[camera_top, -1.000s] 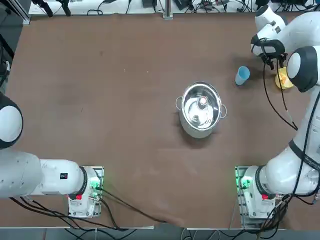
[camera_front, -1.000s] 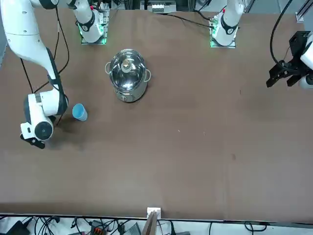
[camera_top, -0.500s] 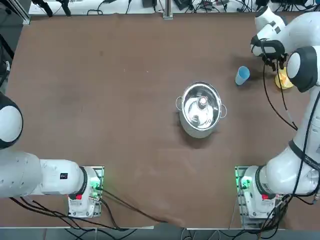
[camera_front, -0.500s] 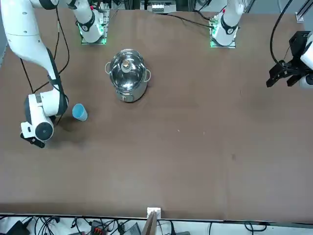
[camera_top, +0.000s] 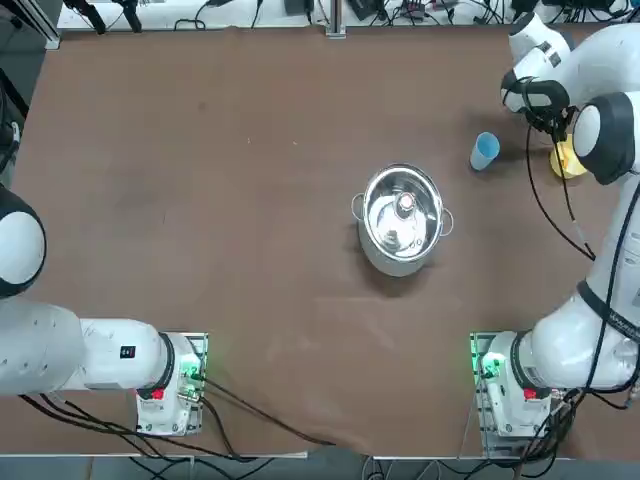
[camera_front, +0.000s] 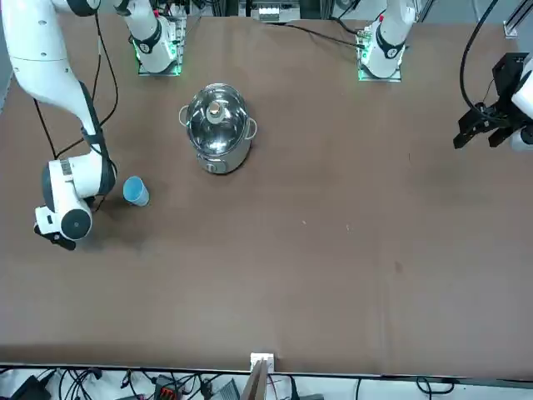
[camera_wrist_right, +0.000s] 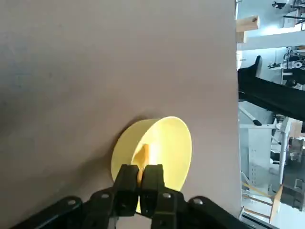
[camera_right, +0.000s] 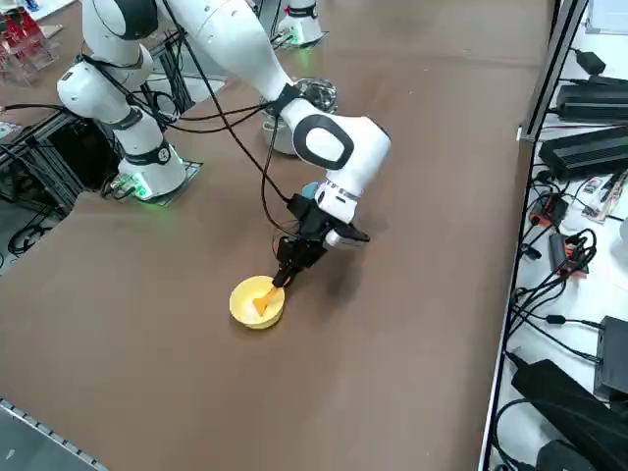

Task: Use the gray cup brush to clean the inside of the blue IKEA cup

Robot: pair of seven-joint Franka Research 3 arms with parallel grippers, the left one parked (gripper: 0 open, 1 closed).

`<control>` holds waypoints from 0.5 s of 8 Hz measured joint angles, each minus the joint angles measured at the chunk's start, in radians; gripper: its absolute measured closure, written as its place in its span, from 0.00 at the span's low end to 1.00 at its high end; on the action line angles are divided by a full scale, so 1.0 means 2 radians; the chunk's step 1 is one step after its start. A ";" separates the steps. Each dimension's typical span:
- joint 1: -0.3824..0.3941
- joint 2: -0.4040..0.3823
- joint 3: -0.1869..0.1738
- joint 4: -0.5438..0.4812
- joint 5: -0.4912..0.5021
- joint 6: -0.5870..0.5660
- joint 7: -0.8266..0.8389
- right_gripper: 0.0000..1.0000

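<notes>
My right gripper (camera_wrist_right: 140,172) hangs low over a small yellow bowl (camera_wrist_right: 171,143) on the table. Its fingers are shut on the upper end of the gray cup brush (camera_wrist_right: 145,155), an orange-tan stick leaning inside that bowl. From the right side, the gripper (camera_right: 283,278) meets the brush (camera_right: 263,300) at the bowl's (camera_right: 245,306) rim. The blue IKEA cup (camera_top: 484,151) stands upright a short way to the left of the bowl (camera_top: 568,160). It also shows beside the wrist in the front view (camera_front: 136,191).
A lidded steel pot (camera_top: 402,218) stands near the middle of the table, well short of the cup. The table's far edge runs well clear of the bowl, with cables and equipment (camera_right: 579,147) beyond it.
The right wrist has hardly shifted over the bowl. The cup and the pot stand where they were.
</notes>
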 joint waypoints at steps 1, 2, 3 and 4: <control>0.002 0.000 0.000 0.006 0.000 -0.011 0.000 0.96; 0.004 -0.001 0.001 0.017 0.000 -0.028 0.000 0.96; 0.007 -0.004 0.001 0.032 0.000 -0.047 -0.003 0.96; 0.008 -0.014 0.003 0.043 0.000 -0.062 -0.022 0.96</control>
